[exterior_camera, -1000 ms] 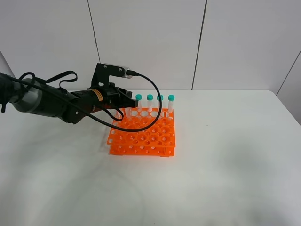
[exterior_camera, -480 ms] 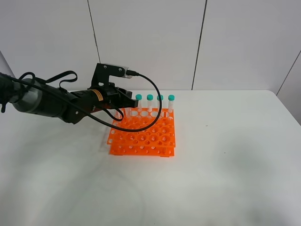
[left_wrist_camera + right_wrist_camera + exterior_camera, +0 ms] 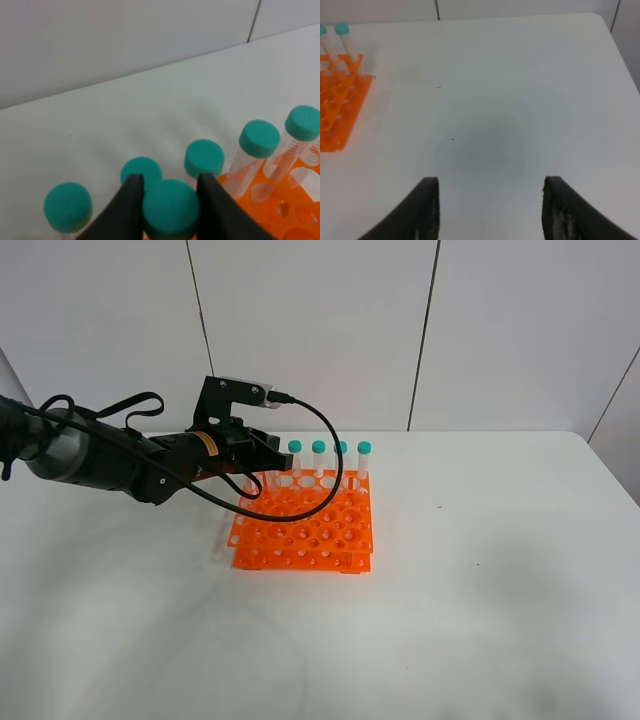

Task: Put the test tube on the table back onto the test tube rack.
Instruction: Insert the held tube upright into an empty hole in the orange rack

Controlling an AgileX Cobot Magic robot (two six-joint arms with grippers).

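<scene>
From the high camera, the white table (image 3: 480,620) fills the lower part of the frame, with the orange test tube rack (image 3: 305,525) sitting left of centre. Four teal-capped tubes (image 3: 330,462) stand upright in a row along the rack's far edge. The left arm reaches in from the left edge of the frame, its black cable looping down in front of the rack, and the left gripper (image 3: 262,454) sits over the rack's far left corner, just beside the leftmost visible cap. From here the gripper body hides whatever it carries.

In the left wrist view, the two dark fingers (image 3: 127,205) rise from the bottom edge of the frame and are closed narrowly on the teal screw cap of the test tube (image 3: 171,208), one finger on each side of it and touching it. Behind that cap sit other teal caps: one at lower left (image 3: 67,207), one just behind the left finger (image 3: 141,172), one behind the right finger (image 3: 204,157), and two more (image 3: 259,139) toward the right edge, their clear bodies dropping into the orange rack (image 3: 280,207) at lower right.

In the right wrist view, the right gripper (image 3: 487,212) has its fingers (image 3: 422,210) spread wide at the bottom of the frame, with nothing between them, over bare table (image 3: 510,100). The rack's corner (image 3: 340,107) and two capped tubes (image 3: 342,37) show at the upper left
</scene>
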